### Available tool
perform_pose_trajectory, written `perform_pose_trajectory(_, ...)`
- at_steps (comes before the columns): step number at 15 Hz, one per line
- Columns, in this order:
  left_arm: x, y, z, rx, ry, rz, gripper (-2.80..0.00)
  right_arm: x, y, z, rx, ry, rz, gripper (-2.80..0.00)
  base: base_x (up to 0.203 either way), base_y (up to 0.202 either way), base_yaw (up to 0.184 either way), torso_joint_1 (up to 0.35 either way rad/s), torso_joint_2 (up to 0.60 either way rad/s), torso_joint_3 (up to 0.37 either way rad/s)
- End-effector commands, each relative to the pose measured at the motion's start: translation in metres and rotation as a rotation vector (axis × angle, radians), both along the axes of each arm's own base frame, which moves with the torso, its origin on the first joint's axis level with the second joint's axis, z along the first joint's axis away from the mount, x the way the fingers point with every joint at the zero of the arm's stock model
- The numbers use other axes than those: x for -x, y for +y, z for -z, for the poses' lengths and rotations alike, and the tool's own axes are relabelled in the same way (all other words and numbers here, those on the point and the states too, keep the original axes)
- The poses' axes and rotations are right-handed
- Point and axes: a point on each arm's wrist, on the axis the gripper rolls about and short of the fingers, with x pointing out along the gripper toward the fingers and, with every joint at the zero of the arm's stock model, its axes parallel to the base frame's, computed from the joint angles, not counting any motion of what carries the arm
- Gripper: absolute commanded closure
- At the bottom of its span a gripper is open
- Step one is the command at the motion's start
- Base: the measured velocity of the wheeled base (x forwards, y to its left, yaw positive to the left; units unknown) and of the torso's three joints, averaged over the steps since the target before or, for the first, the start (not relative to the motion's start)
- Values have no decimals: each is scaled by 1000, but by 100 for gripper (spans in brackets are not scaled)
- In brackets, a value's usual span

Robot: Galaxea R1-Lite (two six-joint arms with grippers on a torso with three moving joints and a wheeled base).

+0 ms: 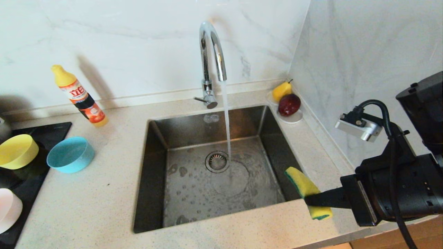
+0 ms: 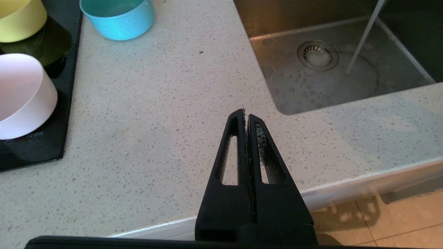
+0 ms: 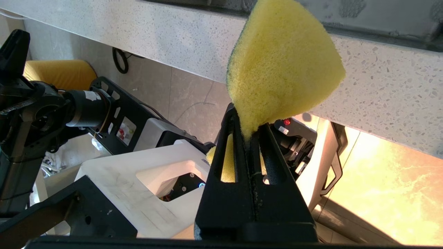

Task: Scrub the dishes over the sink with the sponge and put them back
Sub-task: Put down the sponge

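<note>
The steel sink sits mid-counter, and water runs from the tap onto its floor. At the sink's front right corner my right gripper is shut on the middle of the yellow-and-green sponge; the right wrist view shows the sponge fanning out beyond that gripper. On the left stand the yellow bowl, blue bowl and pink bowl. My left gripper is shut and empty over the counter's front edge, left of the sink. It is out of the head view.
The yellow and pink bowls rest on a black cooktop at the far left. A detergent bottle leans by the back wall. A white saucer with a pear and a red fruit sits in the back right corner.
</note>
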Motion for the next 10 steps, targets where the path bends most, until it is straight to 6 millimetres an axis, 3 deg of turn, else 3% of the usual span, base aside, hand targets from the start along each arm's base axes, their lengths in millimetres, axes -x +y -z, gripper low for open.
perform_pose_trajectory(1,0,0,1,1,6,1,0,2,-2,-1,-4,0,0,0,0,0,0,0,0,0)
perform_pose_trajectory(10,0,0,1,0,6,1,0,4,-4,-1,16,-26,-7,0,0,0,0,0,0,0)
